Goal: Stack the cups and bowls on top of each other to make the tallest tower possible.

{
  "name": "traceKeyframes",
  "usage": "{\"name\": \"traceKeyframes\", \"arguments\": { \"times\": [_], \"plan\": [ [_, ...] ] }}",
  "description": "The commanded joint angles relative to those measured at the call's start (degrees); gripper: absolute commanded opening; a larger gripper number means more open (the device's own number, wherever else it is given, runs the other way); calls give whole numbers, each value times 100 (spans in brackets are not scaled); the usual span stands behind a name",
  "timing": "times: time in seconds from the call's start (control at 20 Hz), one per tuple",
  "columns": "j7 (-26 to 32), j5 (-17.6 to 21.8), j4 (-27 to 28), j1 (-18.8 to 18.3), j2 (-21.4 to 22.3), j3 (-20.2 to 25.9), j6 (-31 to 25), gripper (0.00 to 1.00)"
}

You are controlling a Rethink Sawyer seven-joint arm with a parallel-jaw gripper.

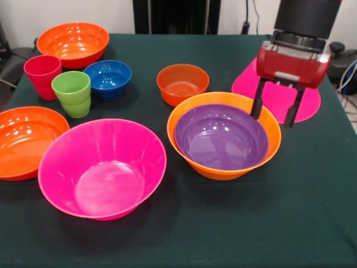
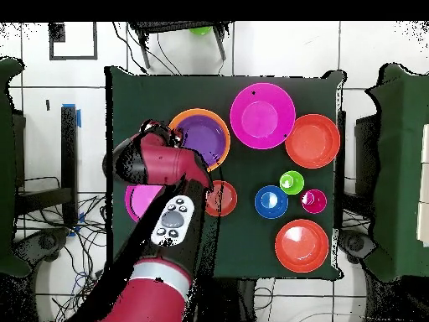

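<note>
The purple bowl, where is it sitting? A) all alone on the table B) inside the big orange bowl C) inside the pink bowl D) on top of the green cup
B: the purple bowl sits nested inside the big orange bowl, whose rim shows all around it in the front view.

The red and black arm [image 1: 301, 39] hangs low, its gripper [image 1: 275, 106] pointing down, jaws apart.
</note>
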State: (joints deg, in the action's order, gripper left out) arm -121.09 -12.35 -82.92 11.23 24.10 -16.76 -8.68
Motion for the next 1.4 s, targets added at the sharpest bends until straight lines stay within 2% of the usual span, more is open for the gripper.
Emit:
{"name": "traceKeyframes", "arguments": {
  "times": [0.05,0.65,1.4],
  "plan": [
    [217,607,400,-174,-432,877,-109,100],
    [-83,734,430,-109,-564,925,56,100],
    [-147,707,349,-86,-549,1053,-1,100]
  ]
}}
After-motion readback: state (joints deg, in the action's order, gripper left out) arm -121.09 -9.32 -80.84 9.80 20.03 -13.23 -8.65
